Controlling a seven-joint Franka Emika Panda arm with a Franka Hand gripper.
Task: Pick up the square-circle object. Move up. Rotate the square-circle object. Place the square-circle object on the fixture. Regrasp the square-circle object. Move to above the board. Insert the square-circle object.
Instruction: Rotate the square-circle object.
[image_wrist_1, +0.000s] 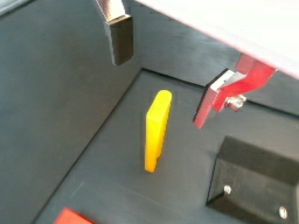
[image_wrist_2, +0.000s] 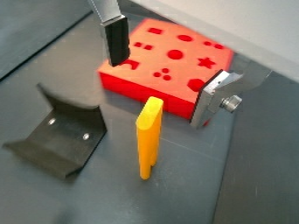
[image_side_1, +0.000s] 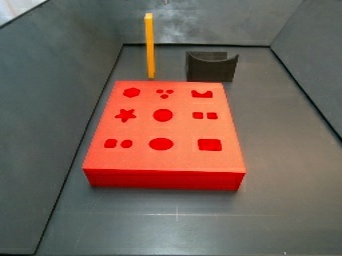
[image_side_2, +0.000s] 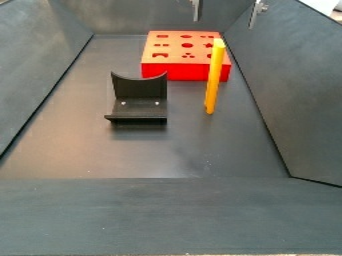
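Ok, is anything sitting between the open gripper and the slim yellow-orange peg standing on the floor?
Nothing visible. The gripper hangs open above the slim yellow-orange peg, which stands upright and alone on the dark floor. The red board and the dark notched fixture sit off to either side.

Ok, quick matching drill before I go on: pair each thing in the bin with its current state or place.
Things:
1. square-circle object
2. fixture
3. board
4. gripper

States:
A. flat on the floor, shaped cut-outs facing up
B. open, above the yellow peg, holding nothing
C. standing upright on the floor, untouched
D. dark bracket with a curved notch, nothing resting on it

Pairs: 1-C, 2-D, 3-A, 4-B
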